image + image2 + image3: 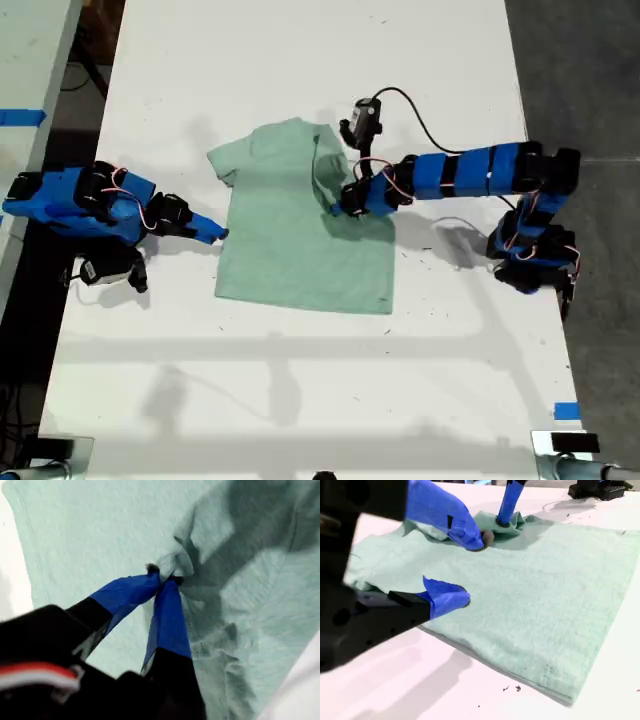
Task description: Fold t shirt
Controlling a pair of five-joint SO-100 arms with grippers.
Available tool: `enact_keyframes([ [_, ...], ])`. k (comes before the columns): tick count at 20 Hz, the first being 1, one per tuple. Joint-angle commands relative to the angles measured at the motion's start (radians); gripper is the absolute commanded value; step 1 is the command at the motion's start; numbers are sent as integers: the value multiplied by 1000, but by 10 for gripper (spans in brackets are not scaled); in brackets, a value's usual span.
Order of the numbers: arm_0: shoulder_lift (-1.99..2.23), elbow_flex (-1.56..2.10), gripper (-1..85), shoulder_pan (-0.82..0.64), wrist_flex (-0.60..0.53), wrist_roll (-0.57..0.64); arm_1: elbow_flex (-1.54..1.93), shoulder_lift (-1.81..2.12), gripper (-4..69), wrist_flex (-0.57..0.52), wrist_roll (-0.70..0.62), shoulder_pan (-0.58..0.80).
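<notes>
The pale mint-green t shirt (290,235) lies flat on the white table, its right side (exterior view) folded partly inward. My first gripper (338,208) reaches in from the exterior view's right and is shut on a bunched pinch of the t shirt (90,530) fabric, as the first gripper (165,577) close-up shows. My second gripper (218,234) sits at the shirt's edge on the exterior view's left. The second gripper (470,570) is open, one finger over the t shirt (545,590) and one at its edge, nothing held. Beyond it stands the first gripper (505,517).
The white table (300,380) stretches on all sides of the shirt. A piece of blue tape (566,410) marks the near corner on the exterior view's right. The first arm's base (530,255) stands near the table's edge on that side, its cable (420,110) looping above the arm.
</notes>
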Motion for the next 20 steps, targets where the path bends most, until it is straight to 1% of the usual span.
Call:
enact_keyframes([
  [1,6,3,146,-20,-12,5,-152,-2,154,54,-6,-26],
  [2,6,3,146,-18,-12,5,-178,9,253,132,-8,-28],
  [3,6,3,146,-18,-12,5,-187,32,269,242,11,-15],
  [4,6,3,146,-20,-12,5,-133,87,265,307,37,8],
  [5,6,3,146,-20,-12,5,-5,186,244,302,63,37],
  [6,6,3,146,-18,-12,5,156,318,248,267,83,63],
  [7,6,3,146,-18,-12,5,318,462,194,238,104,84],
  [8,6,3,146,-20,-12,5,463,612,2,222,133,87],
  [9,6,3,146,-20,-12,5,583,765,2,224,156,61],
  [11,6,3,146,-18,-12,5,802,1072,2,235,222,-35],
  [12,6,3,146,-20,-12,5,908,1235,3,265,255,-72],
  [13,6,3,146,-20,-12,5,996,1407,3,337,275,-87],
  [16,6,3,146,-20,-12,5,1184,1957,3,660,268,-46],
  [17,6,5,146,-20,-12,5,1172,1933,3,706,273,-40],
  [18,6,5,146,-18,-12,5,1221,1944,3,692,265,-40],
  [20,6,5,146,-20,-12,5,1339,1945,3,618,267,-28],
])
